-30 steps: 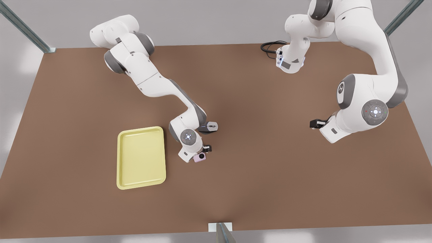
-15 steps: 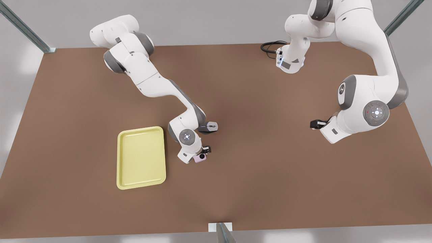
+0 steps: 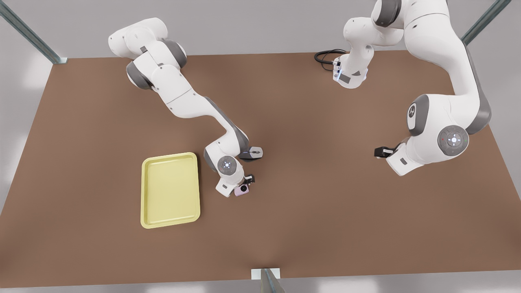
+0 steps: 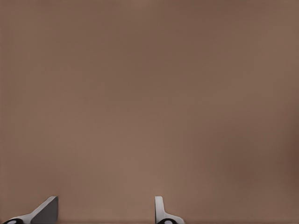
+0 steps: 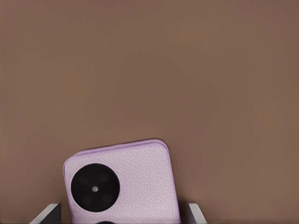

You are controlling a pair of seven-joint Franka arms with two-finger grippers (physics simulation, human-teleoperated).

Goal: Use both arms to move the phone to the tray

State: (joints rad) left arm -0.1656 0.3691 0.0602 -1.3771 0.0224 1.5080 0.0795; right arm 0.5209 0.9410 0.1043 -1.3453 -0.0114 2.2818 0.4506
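Beside the tray (image 3: 170,190), I see my right tool (image 3: 245,184) with its fingers spread around the phone (image 3: 241,190) on the tabletop (image 3: 309,211), unmoved from 1 second ago. My left tool (image 3: 379,151), spread and empty, waits well apart; its elbow has drifted slightly.

A pale pink phone (image 5: 122,184) with black round camera circles lies between the right tool's (image 3: 244,185) fingers. The pale yellow, raised-rim tray (image 3: 170,219) sits flat nearby, on that tool's arm side.
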